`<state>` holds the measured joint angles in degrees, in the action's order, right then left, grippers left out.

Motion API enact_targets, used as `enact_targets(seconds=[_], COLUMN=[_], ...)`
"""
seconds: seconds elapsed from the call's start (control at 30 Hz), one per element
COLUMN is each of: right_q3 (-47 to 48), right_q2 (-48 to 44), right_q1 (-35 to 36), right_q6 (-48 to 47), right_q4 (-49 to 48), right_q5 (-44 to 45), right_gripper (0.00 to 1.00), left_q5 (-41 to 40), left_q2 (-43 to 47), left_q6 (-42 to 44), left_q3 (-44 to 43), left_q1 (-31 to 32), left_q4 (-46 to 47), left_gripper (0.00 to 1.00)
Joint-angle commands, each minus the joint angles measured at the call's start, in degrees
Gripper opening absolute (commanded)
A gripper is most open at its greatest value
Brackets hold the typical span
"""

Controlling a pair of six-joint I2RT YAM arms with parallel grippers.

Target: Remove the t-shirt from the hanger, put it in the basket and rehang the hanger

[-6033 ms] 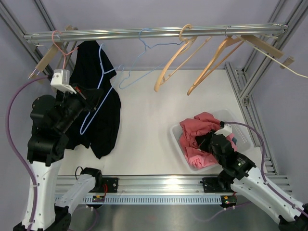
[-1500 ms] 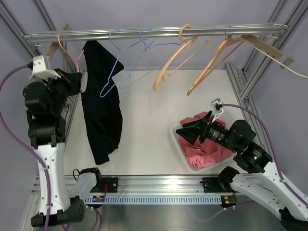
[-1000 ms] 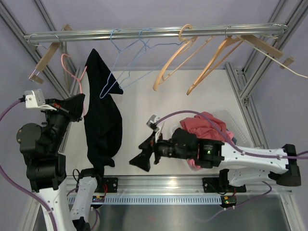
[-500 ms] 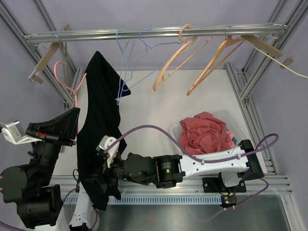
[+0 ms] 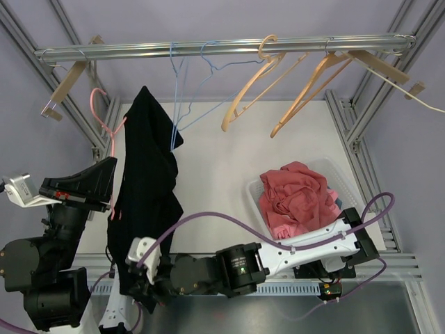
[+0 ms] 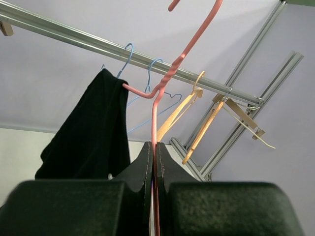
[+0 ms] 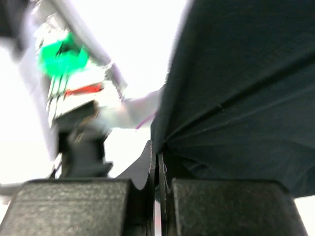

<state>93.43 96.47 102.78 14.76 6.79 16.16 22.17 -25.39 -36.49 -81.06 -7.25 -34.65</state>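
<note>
Black jersey, limp and creased, makes up the shirt (image 5: 147,188). It hangs left of centre in the overhead view, from the upper-left rail area down to the bottom edge. It drapes from one arm of the hanger (image 6: 154,123), a thin pink wire with a kinked neck. The hook appears clear of the rail (image 5: 222,47).

1. The left gripper (image 6: 153,153) is closed tight on the hanger's bare arm, which runs up between the fingers. Hold this grip rigid. The wire is slender and smooth, so it will likely twist or slip if the pull is jerky.
2. The right gripper (image 7: 156,158) is clamped on a fold of the shirt near its lower hem, at the bottom left of the overhead view. The fabric fans upward from the pinch in soft pleats.
3. Draw the hem away along the slope of the hanger arm, not straight down. The cloth should then slide off the wire end instead of snagging at the bend.
4. Expect the knit to stretch before it releases, so keep the tension even.

Nearby:
- Blue hangers (image 5: 182,90), also wire, touch the shirt's upper right edge and could catch it.
- Wood hangers (image 5: 254,83) hang well apart, further right along the rail.
- The bin (image 5: 252,198) of red cloth (image 5: 295,198) sits on the white counter (image 5: 215,160), right of centre.
</note>
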Motion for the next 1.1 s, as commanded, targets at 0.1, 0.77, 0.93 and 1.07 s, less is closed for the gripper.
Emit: enact_targets(seconds=[0.1,0.77,0.93,1.07], right_q3=[5.8,-5.2,-6.0,-10.5], right_q2=[-0.6,-26.8,-31.5,-32.5], right_q1=[8.1,10.9,6.8,6.2], right_q6=[1.3,7.9,5.9,11.9], right_q4=[20.8,35.0,33.8,36.5], right_q5=[-9.2,30.8,26.4,27.5], right_gripper=[0.00,0.00,0.00,0.00], left_q5=[-1.5,9.9,11.6,17.1], left_q2=[-1.2,4.9,9.1,11.6], left_q6=[-2.9,-14.4,-14.8,-14.5], left_q3=[-4.5,-8.2,-1.0,12.8], left_q1=[0.3,1.9,3.8,6.6], left_q4=[8.5,17.1,17.1,17.3], left_gripper=[0.00,0.00,0.00,0.00])
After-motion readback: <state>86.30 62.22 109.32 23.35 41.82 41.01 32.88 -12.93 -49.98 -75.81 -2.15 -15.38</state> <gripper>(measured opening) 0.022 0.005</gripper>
